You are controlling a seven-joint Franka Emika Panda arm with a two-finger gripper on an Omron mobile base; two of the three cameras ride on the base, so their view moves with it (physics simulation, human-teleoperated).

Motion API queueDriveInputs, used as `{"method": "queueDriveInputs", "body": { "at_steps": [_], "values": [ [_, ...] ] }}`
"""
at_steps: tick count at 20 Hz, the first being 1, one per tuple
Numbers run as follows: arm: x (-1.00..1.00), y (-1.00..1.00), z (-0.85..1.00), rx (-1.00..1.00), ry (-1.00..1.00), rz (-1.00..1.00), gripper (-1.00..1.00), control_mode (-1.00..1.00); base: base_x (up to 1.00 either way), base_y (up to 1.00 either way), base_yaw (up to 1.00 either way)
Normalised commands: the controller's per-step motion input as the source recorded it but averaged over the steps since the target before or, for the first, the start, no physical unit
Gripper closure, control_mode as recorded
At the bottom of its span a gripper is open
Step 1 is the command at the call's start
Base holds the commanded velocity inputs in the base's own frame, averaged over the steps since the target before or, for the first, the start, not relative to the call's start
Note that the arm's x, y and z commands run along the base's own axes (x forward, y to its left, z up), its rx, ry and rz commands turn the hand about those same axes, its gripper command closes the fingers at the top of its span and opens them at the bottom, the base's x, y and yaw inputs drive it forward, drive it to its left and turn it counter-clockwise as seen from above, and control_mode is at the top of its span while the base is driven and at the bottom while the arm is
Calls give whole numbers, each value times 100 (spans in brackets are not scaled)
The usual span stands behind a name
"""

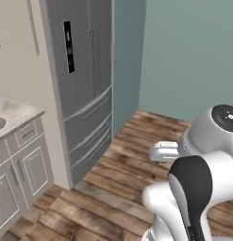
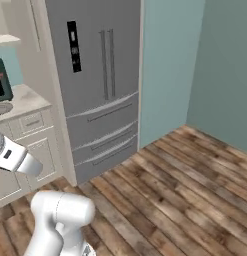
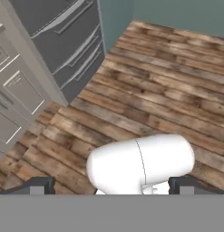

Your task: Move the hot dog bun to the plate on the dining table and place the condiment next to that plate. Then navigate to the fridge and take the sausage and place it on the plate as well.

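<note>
I judge I'm on the last leg: I face the grey fridge [image 2: 97, 85], its doors and drawers all closed, so the sausage, presumably inside and hidden from me, has yet to be fetched and carried to the plate. My gripper [image 3: 111, 185] hangs over the wooden floor [image 3: 168, 81] with jaws spread wide, holding and touching nothing.

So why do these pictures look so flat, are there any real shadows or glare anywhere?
Left base view: even, soft light, and the fridge has no glare. Right base view: the same flat light, with the wooden floor slightly soft and no cast shadows. Hand view: the floor planks are a little blurry, and the open gripper throws no shadow.
</note>
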Motion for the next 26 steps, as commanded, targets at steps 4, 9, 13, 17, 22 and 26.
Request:
{"method": "queueDriveInputs", "body": {
  "at_steps": [4,9,13,17,22,26],
  "values": [
    [0,0,0,0,0,0,-100,100,91,-28,56],
    [0,0,0,0,0,0,-100,100,72,-42,52],
    [0,0,0,0,0,0,-100,100,79,-52,53],
    [0,0,0,0,0,0,-100,100,59,-61,41],
    [0,0,0,0,0,0,-100,100,50,-69,33],
    [0,0,0,0,0,0,-100,100,52,-68,36]
  ]
}}
